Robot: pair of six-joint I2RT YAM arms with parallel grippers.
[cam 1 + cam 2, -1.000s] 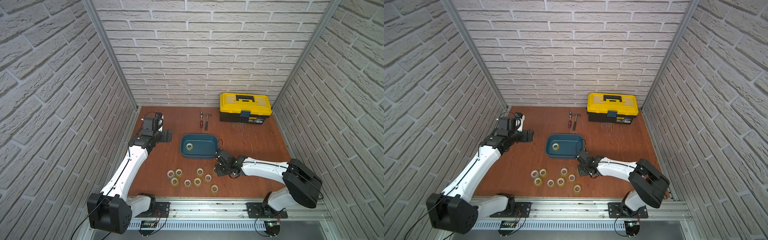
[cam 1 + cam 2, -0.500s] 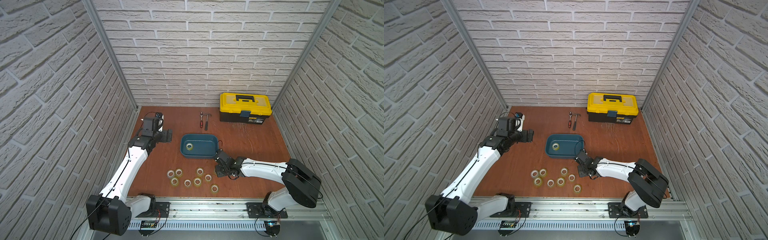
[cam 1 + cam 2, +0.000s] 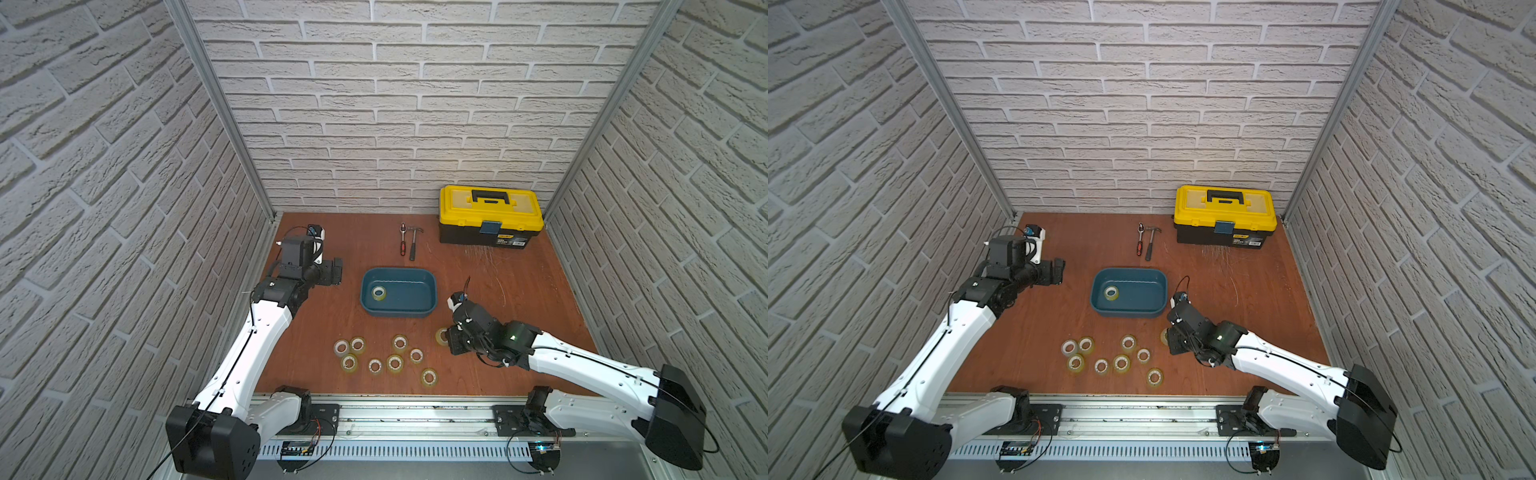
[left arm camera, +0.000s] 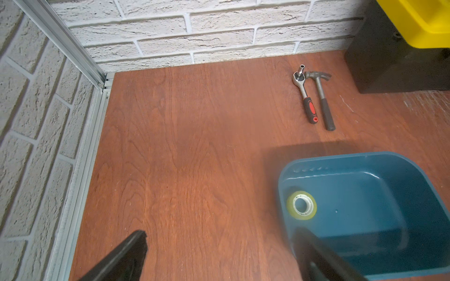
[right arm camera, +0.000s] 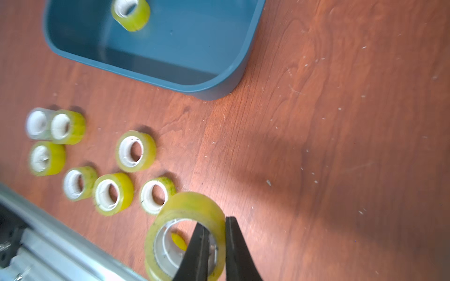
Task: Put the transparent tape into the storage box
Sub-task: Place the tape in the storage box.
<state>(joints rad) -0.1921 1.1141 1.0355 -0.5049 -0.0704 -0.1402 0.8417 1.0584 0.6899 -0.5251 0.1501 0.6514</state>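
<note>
Tape in grip: I have one transparent tape roll [image 5: 190, 204] caught by its wall. It is yellowish film on a white core, and it tilts toward the wrist camera.
Right claw: my right claw [image 5: 215, 222] is pinched almost fully closed on that roll. One finger passes through the core and the other presses the outside of the winding.
Where the tape is: in a top view the roll [image 3: 440, 336] sits low over the bench [image 3: 519, 299]. It is outside the storage box [image 3: 399, 313], just off the box's near right corner. It has cleared the wood.
Box contents: a second roll [image 3: 378, 293] lies flat on the teal floor near the box's left end.
Loose rolls: I count eight loose rolls [image 3: 395, 363] lying flat in a cluster on the bench, between the box and the front rail. The two at the far left of the cluster touch each other.
Left claw: my left claw [image 4: 221, 232] stands wide open and holds nothing. It hovers beside the left end of the box, apart from it.
Back of the bench: a ratchet wrench [image 3: 402, 245] and a hammer [image 3: 413, 245] lie side by side beyond the box.
Toolbox: a yellow-lidded black toolbox [image 3: 490, 216] stands against the rear wall, to the right.
</note>
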